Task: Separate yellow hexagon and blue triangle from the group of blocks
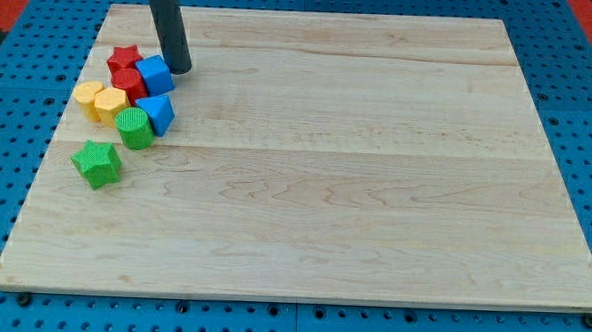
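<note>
A cluster of blocks sits at the view's left on the wooden board (325,187). The yellow hexagon (109,105) lies beside a second yellow block (88,98) on its left. The blue triangle (158,112) touches a green cylinder (134,127) on its lower left. A blue cube (155,75) sits above the triangle. A red star (125,57) and another red block (128,83) lie at the cluster's top. A green star (97,163) lies apart, below. My tip (179,70) stands just right of the blue cube, close to it.
The board rests on a blue perforated table (5,173). Its left edge runs close to the blocks.
</note>
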`<state>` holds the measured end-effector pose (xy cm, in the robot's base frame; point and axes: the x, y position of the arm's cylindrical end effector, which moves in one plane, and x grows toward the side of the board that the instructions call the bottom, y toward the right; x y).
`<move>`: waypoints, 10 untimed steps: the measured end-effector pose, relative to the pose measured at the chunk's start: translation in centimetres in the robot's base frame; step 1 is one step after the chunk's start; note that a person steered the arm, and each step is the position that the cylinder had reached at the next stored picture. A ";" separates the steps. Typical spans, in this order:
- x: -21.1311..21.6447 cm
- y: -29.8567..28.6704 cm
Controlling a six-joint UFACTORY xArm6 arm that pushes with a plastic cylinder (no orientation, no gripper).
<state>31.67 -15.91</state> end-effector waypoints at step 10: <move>-5.3 1.0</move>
<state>26.40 -14.92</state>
